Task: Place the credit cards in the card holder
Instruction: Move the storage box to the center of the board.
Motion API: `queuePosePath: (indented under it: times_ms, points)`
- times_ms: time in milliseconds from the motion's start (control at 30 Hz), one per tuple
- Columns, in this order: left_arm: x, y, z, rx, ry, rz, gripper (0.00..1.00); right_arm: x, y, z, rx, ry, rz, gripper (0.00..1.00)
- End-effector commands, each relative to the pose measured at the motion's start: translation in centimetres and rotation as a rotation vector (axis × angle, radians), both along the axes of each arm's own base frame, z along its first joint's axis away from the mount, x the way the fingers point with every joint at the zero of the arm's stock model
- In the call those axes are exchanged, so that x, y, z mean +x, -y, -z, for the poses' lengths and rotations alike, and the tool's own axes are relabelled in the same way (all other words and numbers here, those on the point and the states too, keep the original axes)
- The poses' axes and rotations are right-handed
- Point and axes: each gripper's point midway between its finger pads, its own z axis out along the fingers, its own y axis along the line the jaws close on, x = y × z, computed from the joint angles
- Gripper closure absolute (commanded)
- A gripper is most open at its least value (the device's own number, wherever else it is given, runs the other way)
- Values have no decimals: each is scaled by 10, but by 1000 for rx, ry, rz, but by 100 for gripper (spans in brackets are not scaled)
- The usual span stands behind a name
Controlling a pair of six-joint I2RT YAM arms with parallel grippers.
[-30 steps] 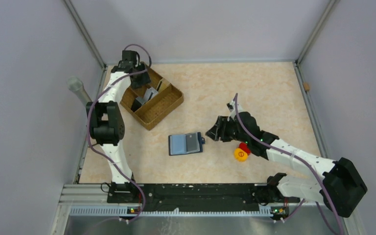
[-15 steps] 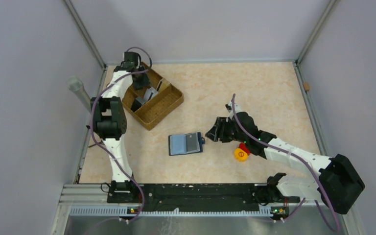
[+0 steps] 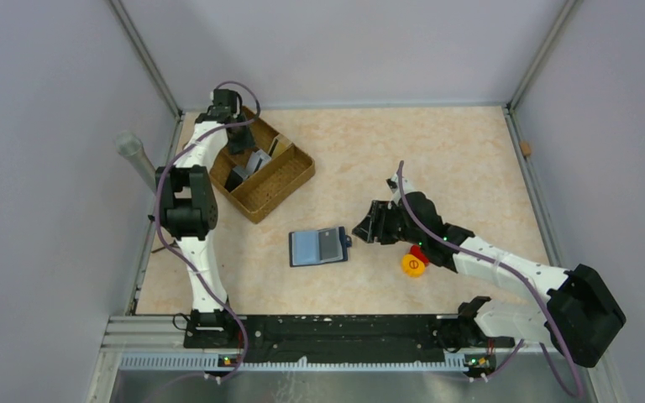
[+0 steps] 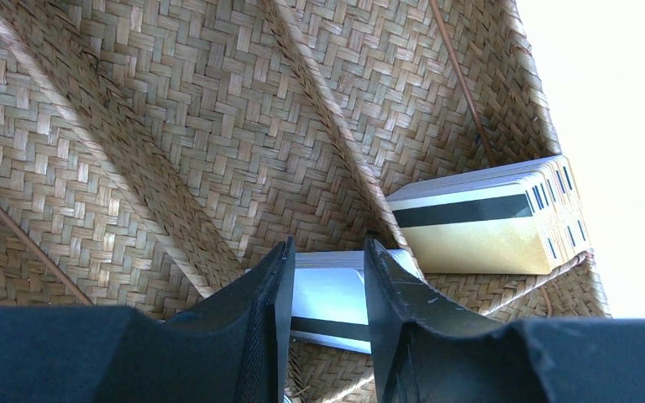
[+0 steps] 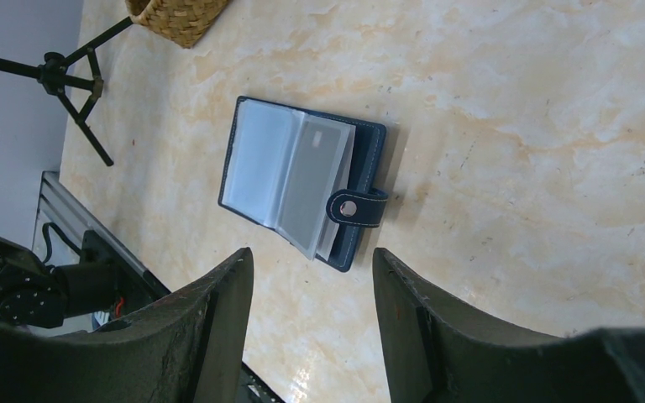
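Credit cards (image 4: 479,222) are sitting stacked in the woven tray (image 4: 176,126). The left pincer (image 4: 327,256) is just above a white stack (image 4: 327,294); it is not yet clamped. The card holder (image 5: 302,180) is lying open on the worktop (image 5: 537,101) under the released right pincer (image 5: 311,256). The pick-up step seems to be in hand, and the next move calls for lifting a single card clear.
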Motion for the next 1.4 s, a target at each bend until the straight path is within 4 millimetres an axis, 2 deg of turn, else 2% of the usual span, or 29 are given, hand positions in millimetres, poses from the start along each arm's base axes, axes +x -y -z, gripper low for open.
queuePosePath:
  times_ms: [0, 800, 1367]
  points:
    - [5, -5, -4, 13, 15, -4, 61, 9, -4, -14, 36, 36, 8, 46]
    - [-4, -3, 18, 11, -44, 12, 62, 8, -3, -16, 46, 38, 11, 46]
    - [-22, -6, -6, 16, 0, -14, 63, 7, -4, -16, 50, 36, 8, 46]
